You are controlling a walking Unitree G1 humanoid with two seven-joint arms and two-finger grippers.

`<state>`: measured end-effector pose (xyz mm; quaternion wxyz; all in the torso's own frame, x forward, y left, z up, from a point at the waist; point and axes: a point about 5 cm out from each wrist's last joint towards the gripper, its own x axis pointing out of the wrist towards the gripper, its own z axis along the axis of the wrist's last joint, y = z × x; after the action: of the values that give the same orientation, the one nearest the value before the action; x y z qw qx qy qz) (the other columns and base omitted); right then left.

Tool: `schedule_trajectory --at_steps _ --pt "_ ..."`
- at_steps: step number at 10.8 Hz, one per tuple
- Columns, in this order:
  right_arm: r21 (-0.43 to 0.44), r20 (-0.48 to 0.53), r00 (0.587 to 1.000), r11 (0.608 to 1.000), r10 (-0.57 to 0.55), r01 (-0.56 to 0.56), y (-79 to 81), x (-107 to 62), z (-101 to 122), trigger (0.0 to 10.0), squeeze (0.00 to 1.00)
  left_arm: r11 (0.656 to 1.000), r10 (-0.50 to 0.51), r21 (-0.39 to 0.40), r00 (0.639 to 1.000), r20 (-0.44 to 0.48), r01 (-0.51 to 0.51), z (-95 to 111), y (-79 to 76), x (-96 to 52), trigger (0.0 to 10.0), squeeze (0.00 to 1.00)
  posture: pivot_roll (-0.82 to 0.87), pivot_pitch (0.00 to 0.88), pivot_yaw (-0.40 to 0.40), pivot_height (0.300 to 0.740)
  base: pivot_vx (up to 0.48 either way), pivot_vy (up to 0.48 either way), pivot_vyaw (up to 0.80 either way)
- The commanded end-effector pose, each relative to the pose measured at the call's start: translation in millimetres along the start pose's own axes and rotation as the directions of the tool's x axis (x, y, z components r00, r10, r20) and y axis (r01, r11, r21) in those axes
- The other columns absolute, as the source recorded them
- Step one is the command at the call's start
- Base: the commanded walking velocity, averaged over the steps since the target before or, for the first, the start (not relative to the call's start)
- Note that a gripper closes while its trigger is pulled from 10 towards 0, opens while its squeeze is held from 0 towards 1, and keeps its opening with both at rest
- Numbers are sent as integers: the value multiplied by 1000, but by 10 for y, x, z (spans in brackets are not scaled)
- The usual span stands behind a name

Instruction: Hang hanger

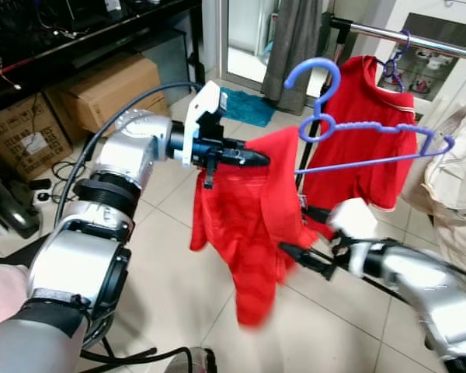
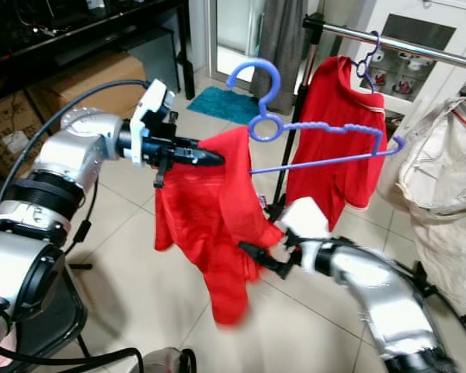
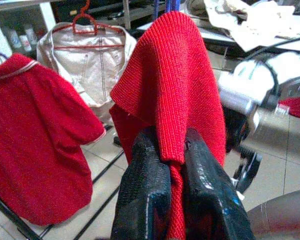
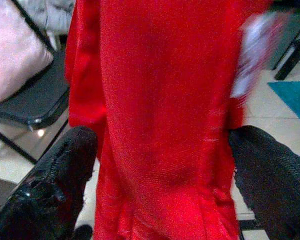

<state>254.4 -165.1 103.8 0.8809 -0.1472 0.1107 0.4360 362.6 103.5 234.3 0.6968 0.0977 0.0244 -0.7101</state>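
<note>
Our left gripper (image 1: 252, 158) pinched the red knitted shirt (image 1: 248, 225) on its blue plastic hanger (image 1: 349, 128); our right gripper (image 4: 160, 165) stood apart, best steadying the cloth toward the silver rail (image 1: 419, 40).

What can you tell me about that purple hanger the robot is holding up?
The purple hanger looks like plastic, with a round hook on top, a small loop below it and ridged shoulders. It hangs tilted in the air, short of the metal rail. A red shirt is draped over one end, where the left gripper pinches the cloth.
</note>
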Motion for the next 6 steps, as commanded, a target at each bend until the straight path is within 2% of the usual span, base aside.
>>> schedule_trajectory --at_steps 1,2,3,4,6 --pt "-48 -43 999 999 5 -7 -1 65 -55 10000 0 999 -14 53 999 38 12 185 10 -21 0 0 4 0 18 740 0 0 0" --pt "-35 -56 998 999 -11 9 -9 126 -111 9020 0 998 -30 59 998 48 27 222 -5 -21 0 0 4 0 18 740 0 0 0" --pt "-10 -47 999 1000 -14 14 -19 172 -138 1098 0 997 -46 68 998 53 42 254 -25 -25 0 0 5 0 19 740 0 0 0" --pt "-8 -42 999 1000 -7 7 -26 188 -142 0 0 996 -51 71 997 55 47 273 -32 -32 0 0 7 0 18 740 0 0 0" --pt "-22 -39 999 999 22 -23 -50 155 -181 0 0 997 -43 72 998 44 40 271 -46 -88 0 0 16 0 8 740 0 0 0"
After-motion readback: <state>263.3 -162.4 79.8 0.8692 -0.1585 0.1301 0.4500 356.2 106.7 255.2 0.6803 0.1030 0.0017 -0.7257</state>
